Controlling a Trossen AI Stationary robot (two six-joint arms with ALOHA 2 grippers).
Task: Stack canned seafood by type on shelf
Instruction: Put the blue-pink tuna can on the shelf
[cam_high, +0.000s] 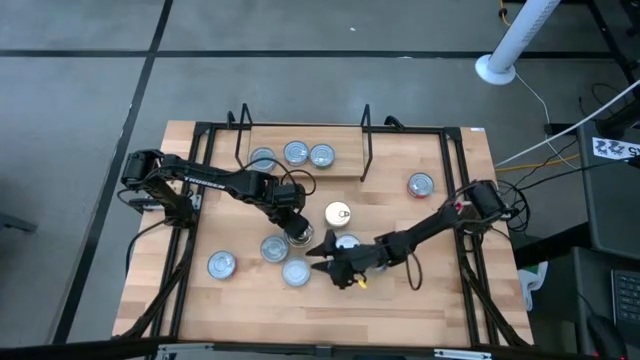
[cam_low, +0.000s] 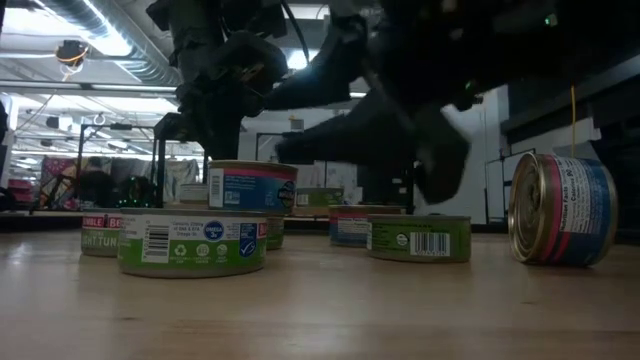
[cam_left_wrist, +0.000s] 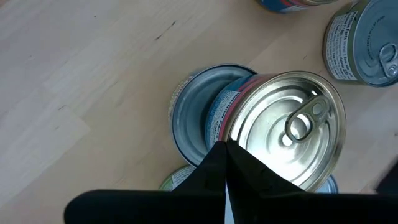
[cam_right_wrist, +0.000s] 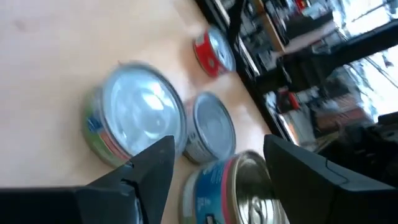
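Overhead, we found the left gripper (cam_high: 297, 236) positioned above the centre of the table (cam_high: 440, 290), with its fingers (cam_left_wrist: 249, 177) drawn fully together. From the left wrist view, the closed finger tips met at the near rim of a silver-lidded tin with a pull ring (cam_left_wrist: 286, 127), which sat tilted and off-centre on a grey-lidded tin (cam_left_wrist: 196, 115) beneath it; we could not tell whether the fingers pinched the rim or merely rested against it. We noted the right gripper (cam_high: 335, 268) just beside it toward the table's front, its fingers (cam_right_wrist: 155, 165) spread wide with nothing between them; a blue-labelled tin with a bright lid (cam_right_wrist: 239, 186) lay just beyond the gap. We counted three tins (cam_high: 294, 154) standing in a row on the shelf (cam_high: 365, 150) at the rear of the table. We recorded a gold-lidded tin (cam_high: 338, 213) near the left gripper, a red-labelled tin (cam_high: 421, 185) well apart at the right side, and a further tin (cam_high: 221, 264) toward the front left. At table height, a green-labelled tin (cam_low: 192, 243) stood nearest the camera, and another tin (cam_low: 560, 208) stood on its edge at the right.
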